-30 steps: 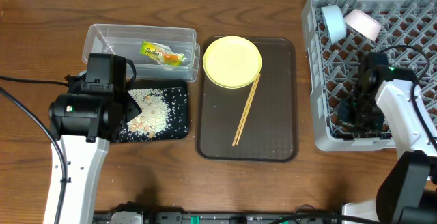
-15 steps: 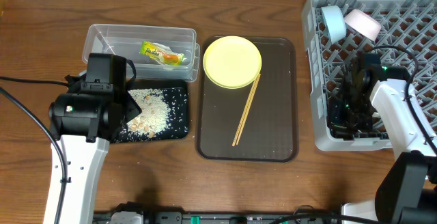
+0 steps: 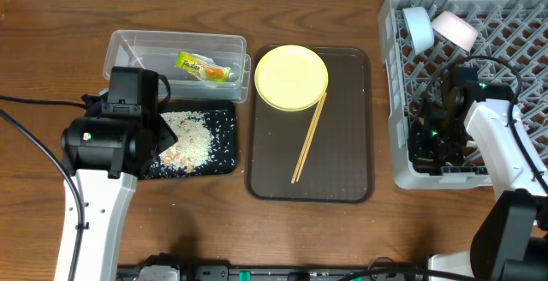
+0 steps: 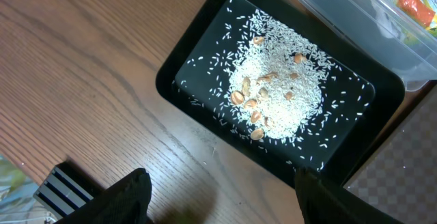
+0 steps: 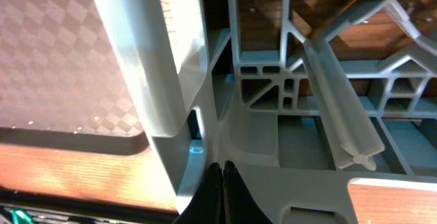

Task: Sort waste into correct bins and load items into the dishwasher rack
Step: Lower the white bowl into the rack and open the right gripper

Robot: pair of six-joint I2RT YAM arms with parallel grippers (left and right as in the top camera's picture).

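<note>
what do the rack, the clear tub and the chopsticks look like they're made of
Dishwasher rack: grey moulded plastic, matte, with ribbed lattice bars.
Clear tub: thin transparent plastic, slightly glossy; the table shows through its walls.
Chopsticks: probably pale wood or bamboo, thin and matte tan; too small to be sure.

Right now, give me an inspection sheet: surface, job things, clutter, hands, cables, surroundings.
Surface: wooden table.
Job's things: snack wrapper in clear tub; rice scraps in black tray; yellow plate and chopsticks on brown tray; light blue bowl and white vessel in grey rack.
Clutter: nothing seen.
Hands: left hand open above black tray; right hand shut, inside rack's near corner.
Cables: black cable across table's left side.
Surroundings: dark rail at table's near edge.
</note>
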